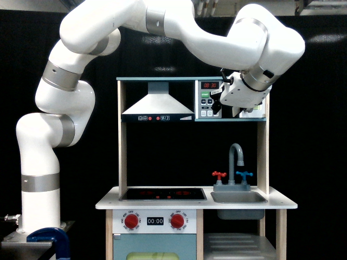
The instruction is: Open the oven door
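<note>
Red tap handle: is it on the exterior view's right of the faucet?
No, the red tap handle sits on the exterior view's left of the faucet; the blue one is right.
</note>
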Robot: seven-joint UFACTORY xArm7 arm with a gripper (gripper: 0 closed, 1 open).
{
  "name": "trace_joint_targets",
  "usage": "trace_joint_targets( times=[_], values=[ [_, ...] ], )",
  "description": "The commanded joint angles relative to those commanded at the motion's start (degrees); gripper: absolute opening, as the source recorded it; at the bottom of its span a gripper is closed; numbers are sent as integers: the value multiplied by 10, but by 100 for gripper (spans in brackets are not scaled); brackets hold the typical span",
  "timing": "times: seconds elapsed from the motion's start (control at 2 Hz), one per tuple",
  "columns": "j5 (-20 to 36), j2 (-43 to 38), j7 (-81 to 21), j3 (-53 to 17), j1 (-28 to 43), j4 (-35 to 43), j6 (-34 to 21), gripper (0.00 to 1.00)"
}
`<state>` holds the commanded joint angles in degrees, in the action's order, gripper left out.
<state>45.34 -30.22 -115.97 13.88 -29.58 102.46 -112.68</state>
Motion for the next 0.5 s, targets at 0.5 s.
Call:
trace_joint_targets(
  times=[0.5],
  values=[
    [-9, 47, -34, 5, -22, -79, 12, 100]
  ],
)
